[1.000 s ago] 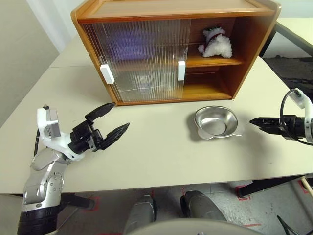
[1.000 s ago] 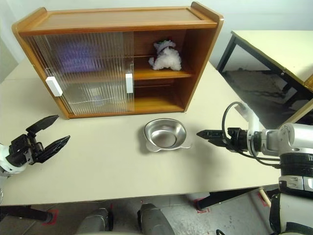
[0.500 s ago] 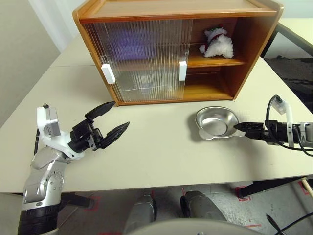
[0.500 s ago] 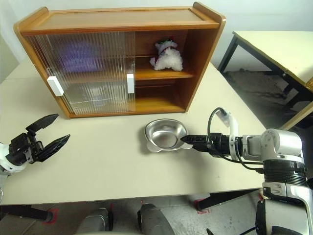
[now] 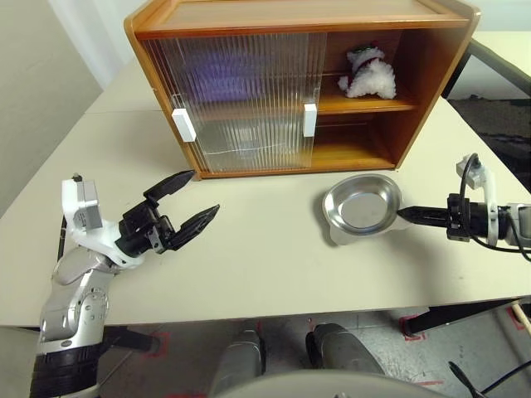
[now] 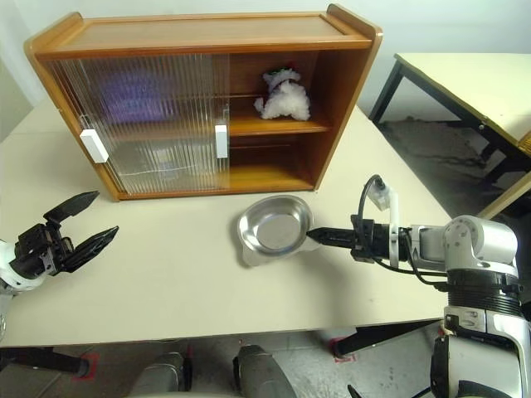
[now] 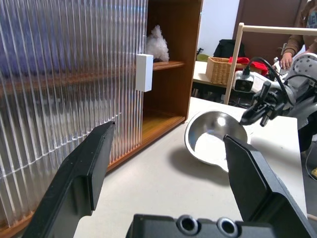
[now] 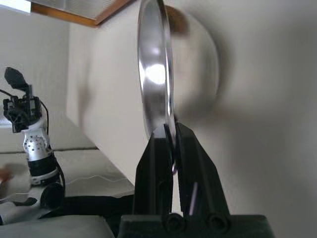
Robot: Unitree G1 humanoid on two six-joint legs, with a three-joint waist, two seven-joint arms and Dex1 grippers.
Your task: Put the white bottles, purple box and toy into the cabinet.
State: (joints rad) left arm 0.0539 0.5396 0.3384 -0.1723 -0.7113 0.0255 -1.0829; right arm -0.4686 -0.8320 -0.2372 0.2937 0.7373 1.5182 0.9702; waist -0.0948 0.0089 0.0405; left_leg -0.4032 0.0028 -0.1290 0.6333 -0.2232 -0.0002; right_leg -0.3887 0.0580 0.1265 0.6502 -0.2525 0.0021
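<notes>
Toy (image 5: 367, 73), fluffy white plush, sits on the ribbed-door wooden cabinet's (image 5: 431, 58) upper shelf, well beyond the right claw (image 5: 404, 214) pinching the shiny metal bowl's (image 5: 362, 208) rim; left claw (image 5: 195, 201) gapes wide.

No legible text or labels

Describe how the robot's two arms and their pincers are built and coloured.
Both arms have silver-grey metal shells with white wrist housings. Each ends in a pincer of two black, tapered fingers: left pincer, right pincer. Black cable loops over the right wrist to a small white block.
</notes>
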